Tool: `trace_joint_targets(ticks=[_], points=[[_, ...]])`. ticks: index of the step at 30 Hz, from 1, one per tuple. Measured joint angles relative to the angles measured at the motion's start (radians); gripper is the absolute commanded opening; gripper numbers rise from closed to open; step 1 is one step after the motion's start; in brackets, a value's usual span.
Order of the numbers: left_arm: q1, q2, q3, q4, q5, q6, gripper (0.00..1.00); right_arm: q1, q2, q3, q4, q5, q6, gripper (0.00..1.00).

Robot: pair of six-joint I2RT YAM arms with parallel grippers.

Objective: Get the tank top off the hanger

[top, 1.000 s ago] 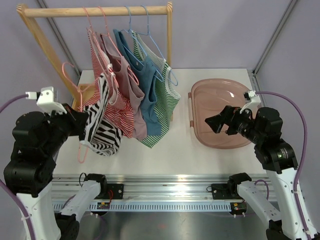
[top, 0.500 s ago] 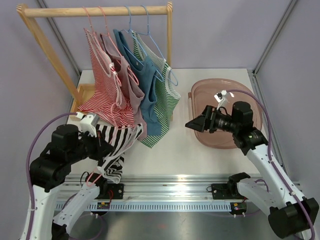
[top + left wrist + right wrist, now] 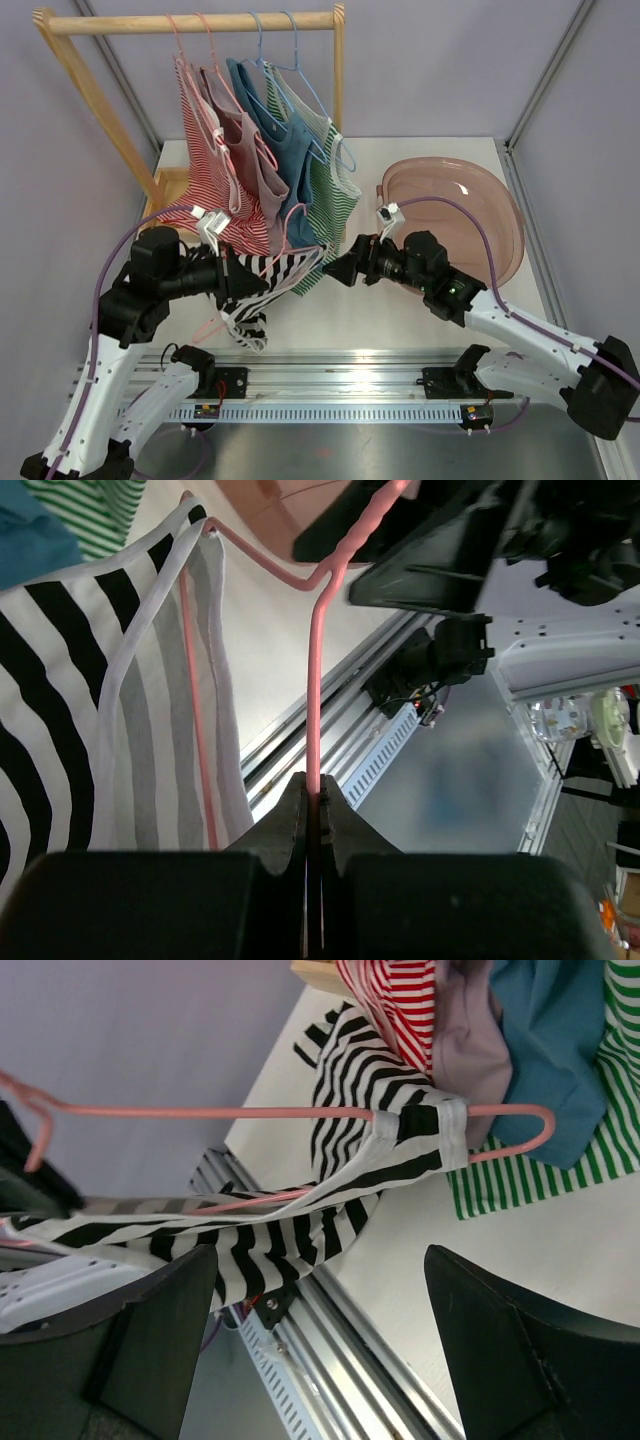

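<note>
1. Nearest, the left gripper [image 3: 312,785]: pinched fully closed on the wire of the pink hanger [image 3: 316,670], with nothing else in its hold.
2. Draped on that hanger, the black-and-white striped tank top [image 3: 272,268]: held above the near part of the table [image 3: 340,310], between the two grippers and in front of the hanging clothes. One strap looped over the hanger's arm, the body sagging below.
3. Just beside the hanger's curved end, the right gripper [image 3: 320,1260]: spread wide, gripping nothing.
4. Farther back, on the wooden rack [image 3: 190,22]: red-striped, mauve, blue and green-striped tops on separate hangers.
5. Right of those, a pink basin [image 3: 480,200] on the table.
</note>
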Motion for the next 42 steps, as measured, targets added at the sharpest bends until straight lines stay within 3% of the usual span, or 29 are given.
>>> trace_joint_targets(ticks=[5,11,16,17,20,23,27,33,34,37,42], points=[[-0.027,-0.007,-0.016,0.114,0.059,-0.066,0.00,0.047,0.123,0.035,0.029,0.126,-0.027,0.83],[-0.035,-0.019,-0.016,0.157,0.079,-0.089,0.00,0.063,0.151,0.050,0.038,0.209,-0.068,0.78],[-0.036,-0.018,-0.029,0.164,0.078,-0.090,0.00,0.063,0.151,0.066,0.050,0.229,-0.086,0.83],[-0.036,-0.017,-0.034,0.166,0.077,-0.090,0.00,0.063,0.150,0.066,0.053,0.229,-0.089,0.88],[-0.037,-0.011,-0.050,0.171,0.074,-0.095,0.00,0.063,0.148,0.066,0.054,0.230,-0.094,0.88],[-0.041,-0.005,-0.063,0.177,0.074,-0.103,0.00,0.063,0.147,0.066,0.054,0.263,-0.098,0.77],[-0.048,0.000,-0.064,0.190,0.074,-0.109,0.00,0.064,0.151,0.070,0.040,0.320,-0.109,0.43],[-0.049,0.000,-0.064,0.195,0.063,-0.109,0.00,0.068,0.158,0.090,0.015,0.352,-0.121,0.27],[-0.049,0.000,-0.064,0.194,0.059,-0.109,0.00,0.068,0.158,0.090,0.012,0.354,-0.122,0.16],[-0.049,0.002,-0.064,0.187,0.041,-0.101,0.00,0.068,0.148,0.090,-0.006,0.368,-0.135,0.02],[-0.050,0.013,-0.046,0.151,0.014,-0.070,0.00,0.068,0.103,0.090,-0.052,0.423,-0.154,0.00]])
